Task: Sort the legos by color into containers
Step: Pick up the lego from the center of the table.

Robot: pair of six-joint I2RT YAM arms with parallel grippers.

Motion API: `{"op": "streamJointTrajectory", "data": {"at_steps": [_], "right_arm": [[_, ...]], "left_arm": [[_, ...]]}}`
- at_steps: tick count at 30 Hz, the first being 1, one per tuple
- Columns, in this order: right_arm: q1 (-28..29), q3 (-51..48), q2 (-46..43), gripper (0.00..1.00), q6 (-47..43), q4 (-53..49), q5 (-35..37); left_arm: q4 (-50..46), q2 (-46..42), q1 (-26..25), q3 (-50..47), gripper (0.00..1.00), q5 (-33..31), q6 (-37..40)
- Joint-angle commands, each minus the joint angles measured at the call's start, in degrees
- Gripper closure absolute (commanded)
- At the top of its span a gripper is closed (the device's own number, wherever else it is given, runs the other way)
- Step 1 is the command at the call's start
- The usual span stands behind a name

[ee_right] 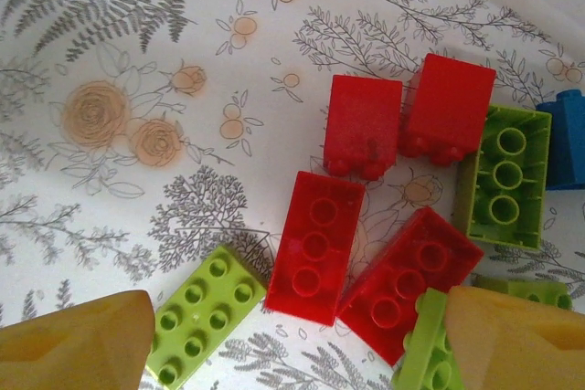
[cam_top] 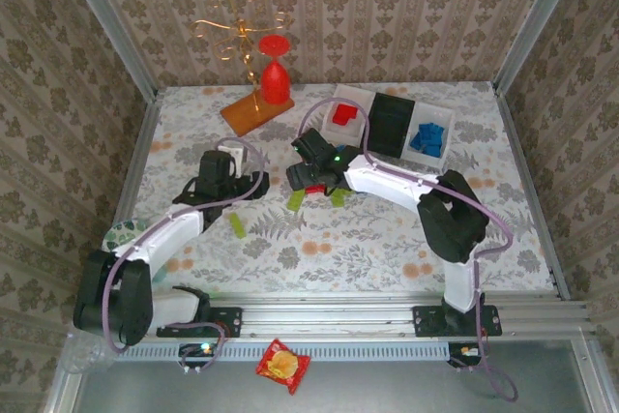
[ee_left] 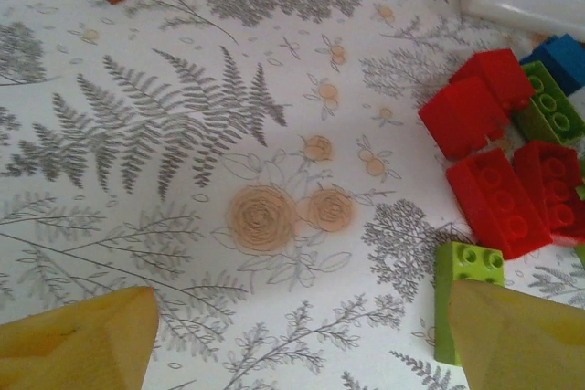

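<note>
It was a robot test room dressed like a home. Wallpaper walls [cam_top: 387, 16] in metal frames [cam_top: 108, 21] stood around the table [cam_top: 319, 249], and the left arm [cam_top: 160, 234] and right arm [cam_top: 397, 179] were bolted to a rail [cam_top: 329, 314] at its near edge.

Left gripper [ee_left: 302, 344] spread wide over floral cloth [ee_left: 183, 134]; legos [ee_left: 498, 148] bunched at right, mostly red, w/ one green brick [ee_left: 457, 289] just beside a finger.

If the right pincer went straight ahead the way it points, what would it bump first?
Probably the red lego lying studs-up in the middle of the open right pincer. A lime green lego lies close beside it; depth is hard to judge.
</note>
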Motion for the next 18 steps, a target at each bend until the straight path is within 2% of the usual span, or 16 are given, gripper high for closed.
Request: {"op": "streamJointTrajectory", "data": {"at_steps": [1, 4, 11, 18], "right_arm": [[-0.1, 4.31, 3.6, 0.18, 1.53, -5.31, 2.74], [-0.32, 8.25, 6.71, 0.23, 1.91, -8.2, 2.92], [-0.49, 17.32, 13.66, 0.32, 0.19, -14.66, 3.74], [-2.29, 17.99, 15.42, 0.4, 0.24, -15.2, 2.05]], "left_arm": [[0.25, -1.83, 2.75, -1.8, 0.15, -0.03, 0.16], [0.82, -3.23, 4.5, -2.83, 0.15, -0.26, -0.54], [1.7, -4.8, 5.05, -4.2, 0.15, -1.87, -0.73], [2.01, -4.03, 5.14, -4.03, 0.14, -1.51, -0.64]]}}
